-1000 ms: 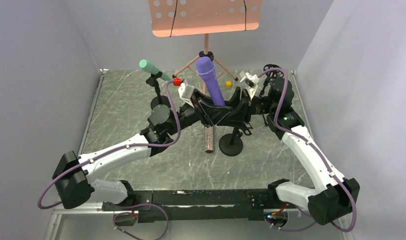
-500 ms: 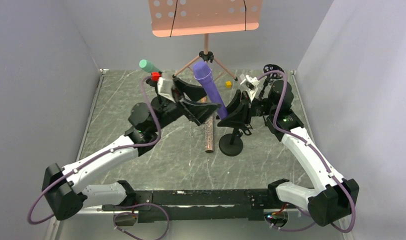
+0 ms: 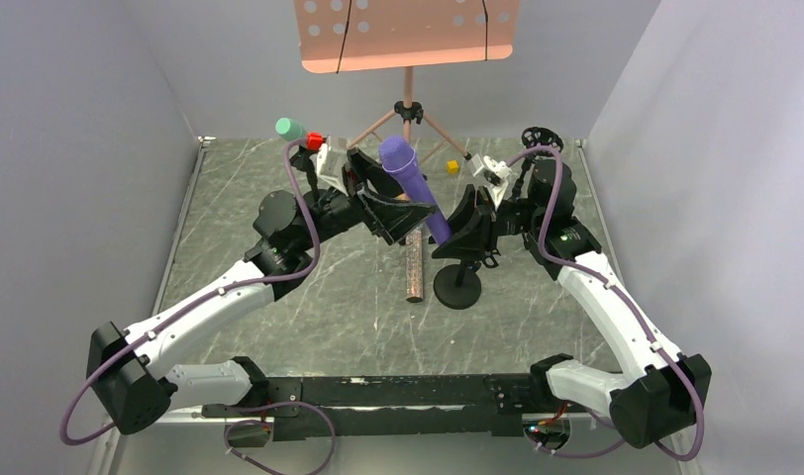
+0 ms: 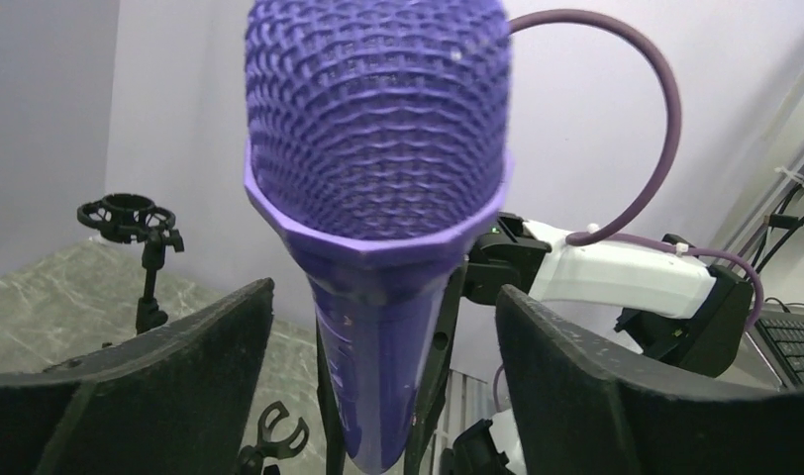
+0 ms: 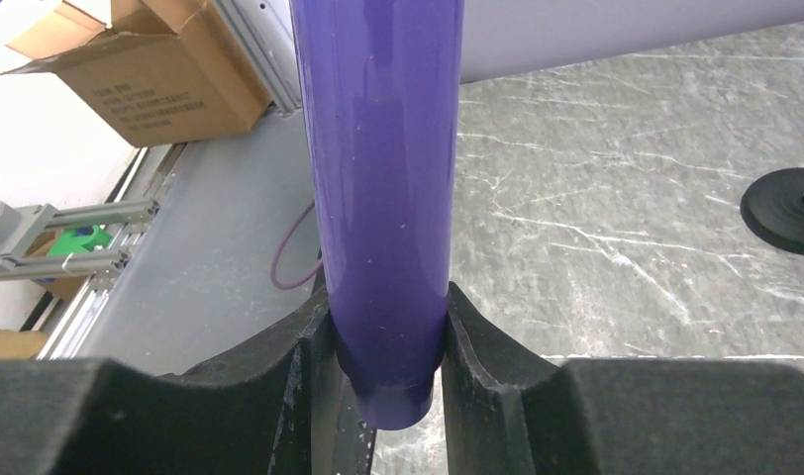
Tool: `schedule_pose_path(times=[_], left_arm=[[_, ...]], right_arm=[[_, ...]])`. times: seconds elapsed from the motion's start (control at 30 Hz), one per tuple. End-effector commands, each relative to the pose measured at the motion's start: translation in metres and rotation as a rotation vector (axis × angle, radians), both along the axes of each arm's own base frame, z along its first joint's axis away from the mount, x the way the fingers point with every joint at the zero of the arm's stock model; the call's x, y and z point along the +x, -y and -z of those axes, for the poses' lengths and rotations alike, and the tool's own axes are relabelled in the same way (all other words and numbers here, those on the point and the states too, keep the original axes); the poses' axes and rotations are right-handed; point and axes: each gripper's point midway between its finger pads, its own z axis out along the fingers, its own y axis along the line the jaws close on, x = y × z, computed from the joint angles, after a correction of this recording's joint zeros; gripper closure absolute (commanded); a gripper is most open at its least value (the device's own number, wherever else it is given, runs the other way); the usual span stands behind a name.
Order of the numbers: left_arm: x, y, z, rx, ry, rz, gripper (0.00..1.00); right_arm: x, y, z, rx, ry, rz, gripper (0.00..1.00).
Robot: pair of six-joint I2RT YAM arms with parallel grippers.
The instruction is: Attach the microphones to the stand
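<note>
The purple microphone (image 3: 410, 178) stands tilted over the table's middle, mesh head (image 4: 378, 119) up and to the left. My right gripper (image 3: 455, 230) is shut on its lower end, both fingers pressed against the smooth body (image 5: 383, 178). My left gripper (image 3: 402, 204) is open, its fingers (image 4: 180, 376) on either side of the handle with a gap on each side. The mint-green microphone (image 3: 289, 129) sits in a stand at the back left. The glittery microphone (image 3: 415, 269) lies flat on the table. A stand with a round base (image 3: 457, 287) rises under my right gripper, which hides its clip.
A pink music stand (image 3: 408, 35) on a tripod is at the back. One small yellow cube lies near it. An empty shock-mount stand (image 3: 537, 136) is at the back right. Grey walls close in on both sides.
My left gripper opened, let go of the purple microphone and drew back to the left. My right gripper closed on the microphone's lower end, and the microphone tilted further left.
</note>
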Motion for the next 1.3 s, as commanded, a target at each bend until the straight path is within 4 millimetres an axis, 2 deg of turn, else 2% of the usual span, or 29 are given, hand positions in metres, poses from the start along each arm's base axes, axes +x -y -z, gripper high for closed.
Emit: schedule_pose_path(times=[0.0,0.07,0.17,0.2,0.27,0.37,0.4,0.43,0.53,0.57,0.6,0.67,0.73,0.83,0.93,1.0,1.07,1.1,1.2,1.27], left_arm=[[-0.004,-0.002,-0.023,-0.022,0.050,0.012,0.21],[-0.003,0.000,-0.023,-0.016,0.055,0.016,0.25],[-0.002,0.001,-0.023,-0.009,0.061,0.024,0.38],[-0.003,0.001,-0.023,-0.007,0.067,0.031,0.45],[-0.003,0.000,-0.022,-0.006,0.071,0.034,0.75],[-0.003,-0.003,-0.019,0.000,0.086,0.032,0.94],[-0.003,-0.004,-0.016,0.005,0.084,0.030,0.97],[-0.002,-0.005,-0.015,0.011,0.084,0.024,0.97],[-0.002,-0.010,-0.010,0.048,0.104,0.001,0.98],[-0.002,-0.011,-0.008,0.064,0.109,-0.006,0.98],[-0.002,-0.012,-0.006,0.080,0.116,-0.008,0.98],[-0.004,-0.012,0.001,0.118,0.127,-0.007,0.98],[-0.006,-0.013,0.009,0.156,0.134,-0.002,0.98],[-0.008,-0.010,0.021,0.205,0.138,0.014,0.98],[-0.005,-0.007,0.028,0.245,0.145,0.023,0.98],[-0.003,-0.003,0.029,0.259,0.154,0.031,0.98],[0.001,0.001,0.031,0.272,0.162,0.037,0.98],[0.002,0.003,0.032,0.275,0.166,0.037,0.98],[0.006,0.005,0.035,0.274,0.165,0.032,0.97],[0.008,0.007,0.036,0.265,0.167,0.030,0.97]], right_arm=[[-0.009,0.004,-0.011,0.019,0.089,-0.027,0.94],[-0.008,0.004,-0.010,0.013,0.094,-0.022,0.94],[-0.008,0.005,-0.006,0.002,0.105,-0.011,0.94],[-0.007,0.005,-0.005,0.000,0.115,-0.007,0.94],[-0.007,0.005,-0.004,-0.004,0.121,-0.004,0.93],[-0.006,0.006,-0.002,-0.017,0.126,0.008,0.91],[-0.006,0.007,-0.001,-0.027,0.128,0.015,0.84],[-0.005,0.008,0.000,-0.038,0.138,0.026,0.72],[0.002,0.019,0.001,-0.082,0.195,0.100,0.16],[0.007,0.026,0.002,-0.100,0.218,0.138,0.05],[0.011,0.035,0.000,-0.116,0.250,0.179,0.01],[0.021,0.058,0.000,-0.154,0.302,0.276,0.00],[0.029,0.082,0.009,-0.208,0.336,0.374,0.00],[0.040,0.109,0.031,-0.278,0.357,0.479,0.02],[0.045,0.121,0.046,-0.285,0.317,0.512,0.14],[0.046,0.127,0.047,-0.272,0.290,0.513,0.29],[0.053,0.133,0.050,-0.280,0.275,0.532,0.53],[0.057,0.137,0.054,-0.294,0.273,0.547,0.62],[0.070,0.150,0.071,-0.336,0.284,0.592,0.82],[0.069,0.152,0.085,-0.363,0.303,0.567,0.96]])
